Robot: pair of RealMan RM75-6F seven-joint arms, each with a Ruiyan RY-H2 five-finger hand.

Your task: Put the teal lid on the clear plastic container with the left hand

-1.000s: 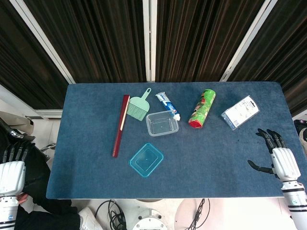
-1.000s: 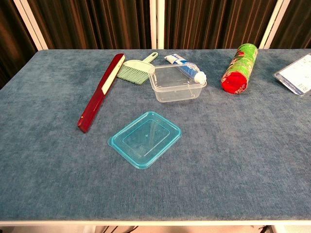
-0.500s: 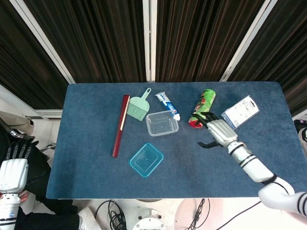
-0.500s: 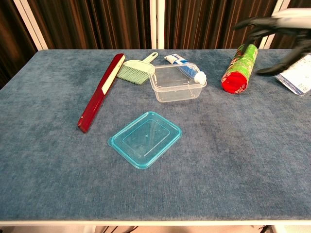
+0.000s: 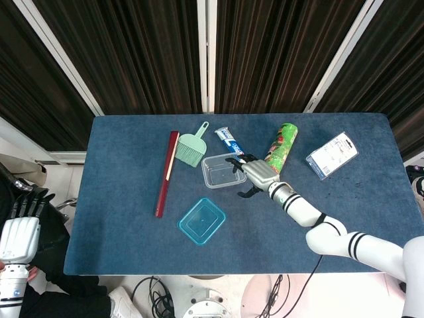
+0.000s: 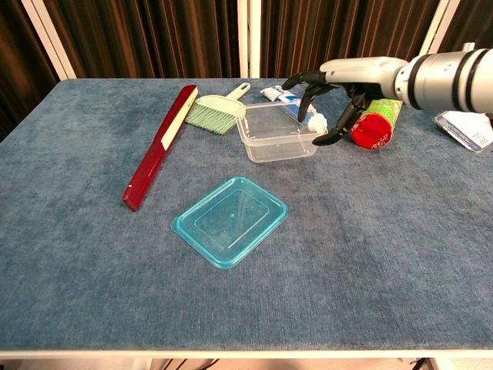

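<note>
So my right hand [image 5: 255, 174] has swung all the way in from the table's right edge and now hangs right at the clear container [image 5: 224, 170], fingers spread, holding nothing. I'm guessing it's there to steady the box, since the lid job belongs to the left. My left hand [image 5: 18, 233] has barely moved though, it's off the table's left side, fingers apart and empty. The teal lid [image 6: 230, 220] hasn't budged, flat on the table [image 6: 385, 254] just in front of the container. Can't tell if my right fingertips [image 6: 320, 141] actually touch the container wall or just hover beside it. The chest camera doesn't catch the left hand at all.
</note>
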